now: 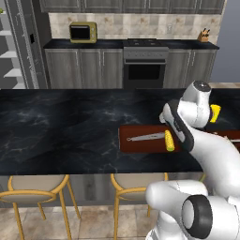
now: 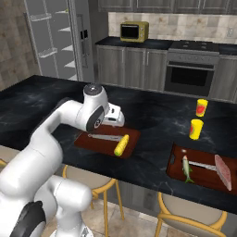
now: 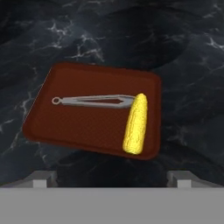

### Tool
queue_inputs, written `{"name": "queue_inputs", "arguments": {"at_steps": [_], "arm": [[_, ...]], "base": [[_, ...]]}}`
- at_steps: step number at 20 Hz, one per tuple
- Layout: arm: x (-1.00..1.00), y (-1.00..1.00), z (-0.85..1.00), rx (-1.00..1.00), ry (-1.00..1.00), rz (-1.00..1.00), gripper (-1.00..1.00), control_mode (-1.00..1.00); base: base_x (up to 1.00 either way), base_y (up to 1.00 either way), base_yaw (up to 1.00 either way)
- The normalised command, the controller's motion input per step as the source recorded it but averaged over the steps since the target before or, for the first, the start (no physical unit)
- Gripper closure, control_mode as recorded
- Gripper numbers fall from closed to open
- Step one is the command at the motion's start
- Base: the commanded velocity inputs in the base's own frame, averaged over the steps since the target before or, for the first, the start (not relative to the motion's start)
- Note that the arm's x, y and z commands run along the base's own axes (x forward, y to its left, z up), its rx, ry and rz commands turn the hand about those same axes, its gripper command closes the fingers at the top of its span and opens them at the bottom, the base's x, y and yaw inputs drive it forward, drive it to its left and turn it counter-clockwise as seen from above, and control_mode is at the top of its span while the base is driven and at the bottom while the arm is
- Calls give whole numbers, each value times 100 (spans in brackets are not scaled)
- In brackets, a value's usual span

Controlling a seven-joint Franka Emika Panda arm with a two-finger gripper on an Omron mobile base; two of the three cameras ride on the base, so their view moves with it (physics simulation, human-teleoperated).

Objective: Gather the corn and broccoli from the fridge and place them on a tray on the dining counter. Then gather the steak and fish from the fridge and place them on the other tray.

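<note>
A yellow corn point(image 3: 135, 124) lies on the right side of a dark red tray point(image 3: 65, 127) on the black dining counter point(image 1: 61, 131), touching the tip of grey tongs point(image 3: 94, 101). My gripper point(image 3: 111, 180) hangs open and empty above this tray's near edge, fingertips wide apart. From the right base view, the hand point(image 2: 114, 117) hovers just over the tray point(image 2: 88, 141) and corn point(image 2: 121, 145). Another tray point(image 2: 203, 180) further right holds a fish point(image 2: 186, 168) and a pinkish steak point(image 2: 223, 172). The fridge point(image 2: 53, 37) stands open at the back left. The broccoli is out of view.
Two yellow cups point(image 2: 201, 107) point(image 2: 196, 129) stand on the counter behind the right tray. Yellow-framed stools point(image 1: 33, 190) sit under the counter's near edge. Behind are dark cabinets with an oven point(image 1: 145, 68) and a yellow microwave point(image 1: 83, 32).
</note>
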Motion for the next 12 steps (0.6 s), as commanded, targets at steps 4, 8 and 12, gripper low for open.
{"name": "queue_inputs", "arguments": {"at_steps": [4, 8, 12], "arm": [[-95, 36, 5, -6, 0, -17, -100, -100], [-100, 20, 56, 0, 0, -17, -100, -100], [-100, 16, 50, 0, -5, -8, -100, -100]], "base": [[0, 0, 0], [0, 0, 0], [0, 0, 0]]}}
